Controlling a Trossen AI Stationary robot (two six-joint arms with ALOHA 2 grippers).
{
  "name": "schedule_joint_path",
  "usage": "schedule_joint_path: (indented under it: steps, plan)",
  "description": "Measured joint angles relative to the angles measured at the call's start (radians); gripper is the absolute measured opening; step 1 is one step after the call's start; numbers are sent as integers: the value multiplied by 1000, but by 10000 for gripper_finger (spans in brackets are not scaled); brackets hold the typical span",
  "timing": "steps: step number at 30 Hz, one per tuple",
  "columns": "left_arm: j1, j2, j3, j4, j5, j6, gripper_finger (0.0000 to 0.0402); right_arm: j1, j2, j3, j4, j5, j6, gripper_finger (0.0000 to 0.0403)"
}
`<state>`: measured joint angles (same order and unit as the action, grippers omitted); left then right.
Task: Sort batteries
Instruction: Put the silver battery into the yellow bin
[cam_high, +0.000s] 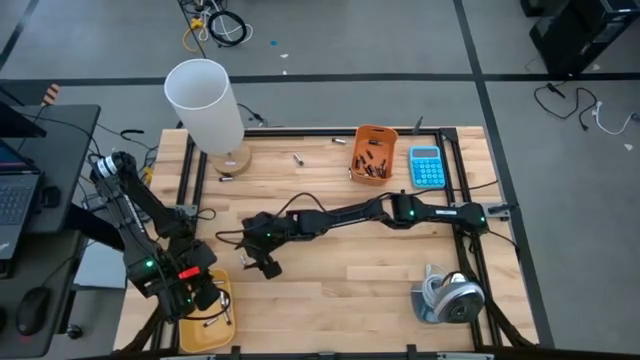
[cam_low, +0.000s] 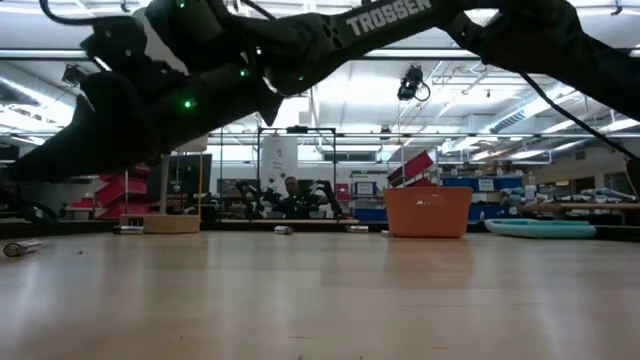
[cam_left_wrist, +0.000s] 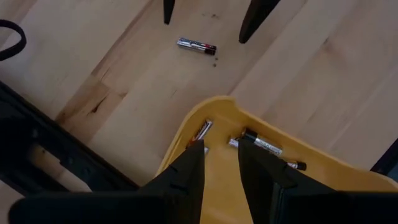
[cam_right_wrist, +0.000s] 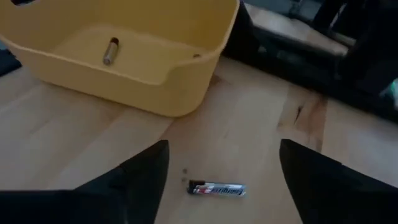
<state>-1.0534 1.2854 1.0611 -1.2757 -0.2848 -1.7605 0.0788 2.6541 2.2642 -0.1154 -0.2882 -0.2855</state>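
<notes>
A white lamp (cam_high: 205, 100), blue calculator (cam_high: 427, 167) and tape roll (cam_high: 452, 298) sit on the table.

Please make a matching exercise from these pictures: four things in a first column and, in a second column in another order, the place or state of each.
Things
1. orange plastic bin
2. blue calculator
3. right gripper
4. yellow plastic bin

Places or states
A. open above a single silver and black battery on the wood
B. under the left gripper
C. holds dark batteries
D. right of the orange bin

Pairs: 1-C, 2-D, 3-A, 4-B
</notes>
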Motion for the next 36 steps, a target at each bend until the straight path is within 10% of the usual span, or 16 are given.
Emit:
schedule_joint_path:
  steps: [36]
  plan:
    - [0,0,-1,-2,-37,-27,99,6,95,-30,145,61,57,319]
